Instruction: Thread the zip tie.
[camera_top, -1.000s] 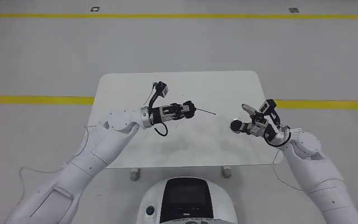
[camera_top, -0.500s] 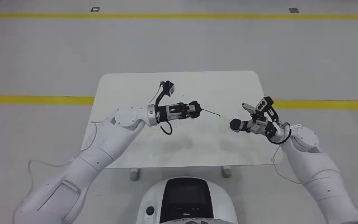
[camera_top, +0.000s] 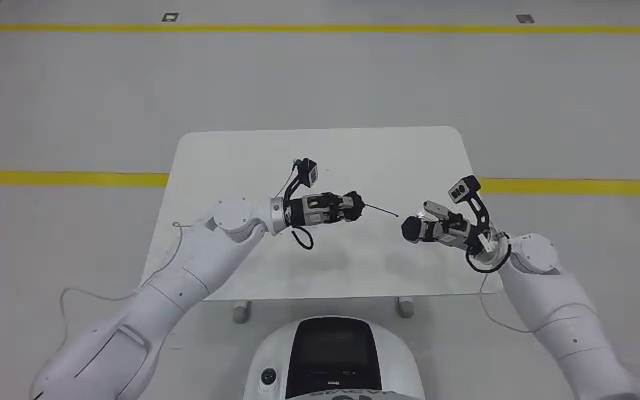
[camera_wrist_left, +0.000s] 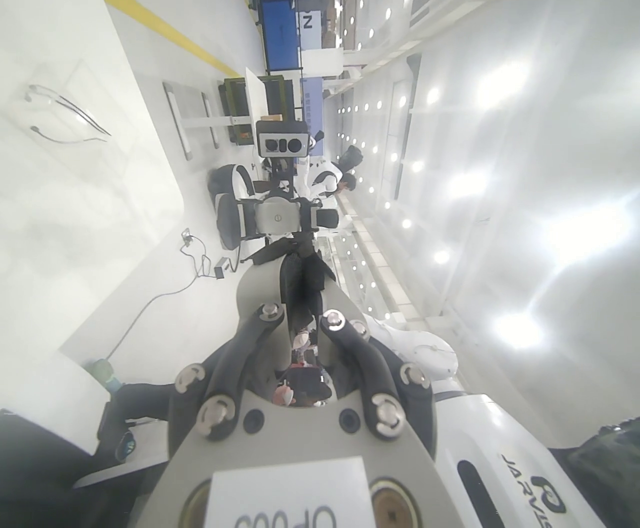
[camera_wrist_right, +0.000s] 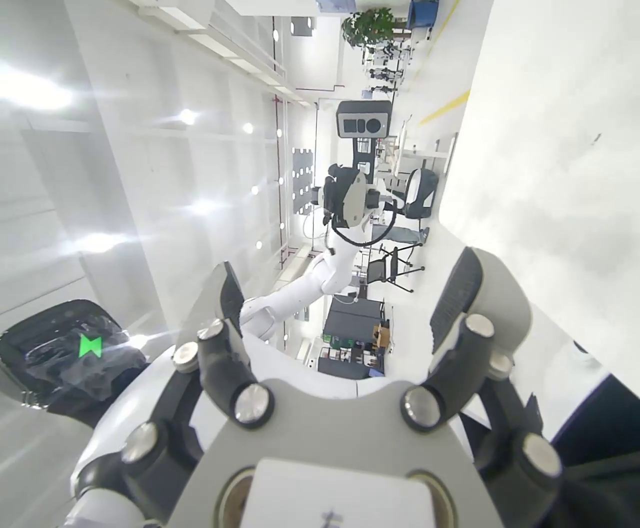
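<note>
- White rectangular table with rounded corners (camera_top: 400, 150): stands on a grey floor crossed by yellow stripes (camera_top: 80, 179); both arms work above its near half.
- Left gripper (camera_top: 352, 207), dark fingers on a grey base: positioned over the table's middle, pointing right. Its fingers (camera_wrist_left: 260, 295) are closed tight on the tie.
- Right gripper (camera_top: 410, 229): positioned right of centre, facing the left gripper. In the right wrist view its fingers (camera_wrist_right: 225, 295) are spread wide with nothing between them.
- Thin black zip tie (camera_top: 382, 210): clamped in the left gripper, it projects rightwards above the table. Its free tip ends just beside the right gripper; contact cannot be judged.
</note>
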